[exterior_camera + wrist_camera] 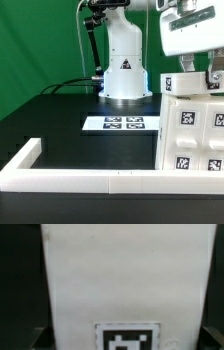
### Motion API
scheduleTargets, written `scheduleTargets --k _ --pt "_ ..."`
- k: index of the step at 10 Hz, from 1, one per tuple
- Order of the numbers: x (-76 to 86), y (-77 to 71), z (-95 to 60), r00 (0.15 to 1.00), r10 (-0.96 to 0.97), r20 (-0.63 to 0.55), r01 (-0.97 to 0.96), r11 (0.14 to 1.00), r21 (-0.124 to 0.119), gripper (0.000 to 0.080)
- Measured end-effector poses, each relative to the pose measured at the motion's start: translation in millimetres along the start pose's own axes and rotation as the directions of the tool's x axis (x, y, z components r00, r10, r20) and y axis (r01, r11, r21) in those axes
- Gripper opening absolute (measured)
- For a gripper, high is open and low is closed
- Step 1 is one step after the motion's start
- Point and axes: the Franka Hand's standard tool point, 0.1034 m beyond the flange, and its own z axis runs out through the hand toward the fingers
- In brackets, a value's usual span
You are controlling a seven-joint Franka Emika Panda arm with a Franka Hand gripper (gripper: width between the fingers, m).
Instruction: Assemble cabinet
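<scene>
The white cabinet (pixel 195 130) stands at the exterior view's right, with several black-and-white tags on its front. My gripper (pixel 200 76) reaches down from above onto the cabinet's top edge. In the wrist view a white face of the cabinet (pixel 125 274) fills the picture, with one tag (pixel 127 339) low on it. My gripper (pixel 125 341) straddles this face. Its dark fingers (pixel 38 338) sit against both side edges, so it looks shut on the cabinet. No loose drawer blocks show.
The marker board (pixel 118 124) lies flat on the black table in front of the robot's white base (pixel 124 65). A long low white border rail (pixel 75 178) runs along the front and bends back at the exterior view's left.
</scene>
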Motion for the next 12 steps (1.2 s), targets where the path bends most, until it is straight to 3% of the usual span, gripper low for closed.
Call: scheduleTargets --k 4,8,10,12 --pt "3.4 2.0 1.6 0.928 0.37 0.05 -0.37 0.929 -0.011 0.0561" --pt "10.7 3.9 3.9 0.836 0.541 0.089 -0.54 0.841 -0.038 0.0561" --pt "5.3 3.7 5.0 0.823 0.56 0.095 -0.558 0.829 -0.043 0.0747" --pt "3.9 3.1 4.0 0.841 0.531 0.1 -0.53 0.847 -0.039 0.0789"
